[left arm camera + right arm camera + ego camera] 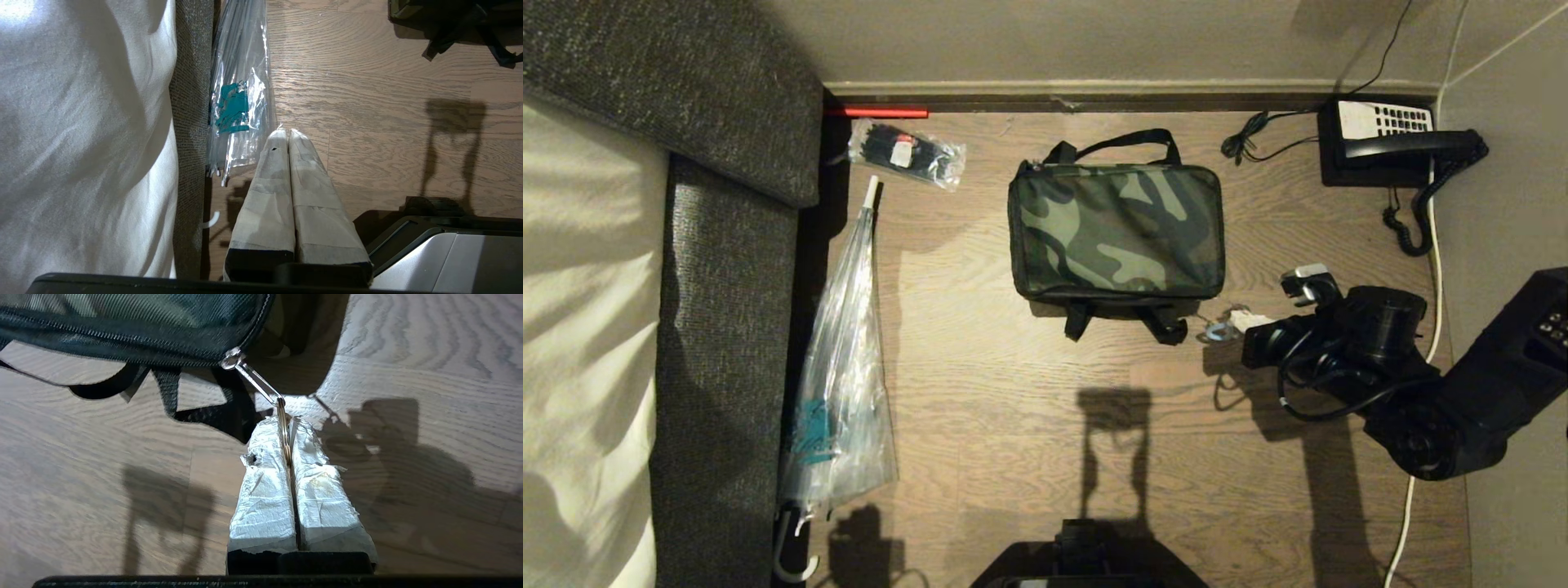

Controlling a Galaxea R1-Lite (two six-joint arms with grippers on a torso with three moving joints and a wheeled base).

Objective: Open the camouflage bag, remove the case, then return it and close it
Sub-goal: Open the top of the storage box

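On the wooden floor (1029,408), the camouflage bag (1116,231) lies zipped shut between a sofa (727,327) and a telephone (1396,143). Just beside its near right corner, the right tool (288,428) is clamped on the metal ring (282,428) of the zipper pull (253,377). The left tool (286,136) is pressed together, holding nothing, near an umbrella (239,94).

umbrella (841,367) left of bag (1116,231), telephone (1388,143) right

Dim warm light; long dark shadows across the wood floor (1029,425), bright glare on white bedding (580,286)
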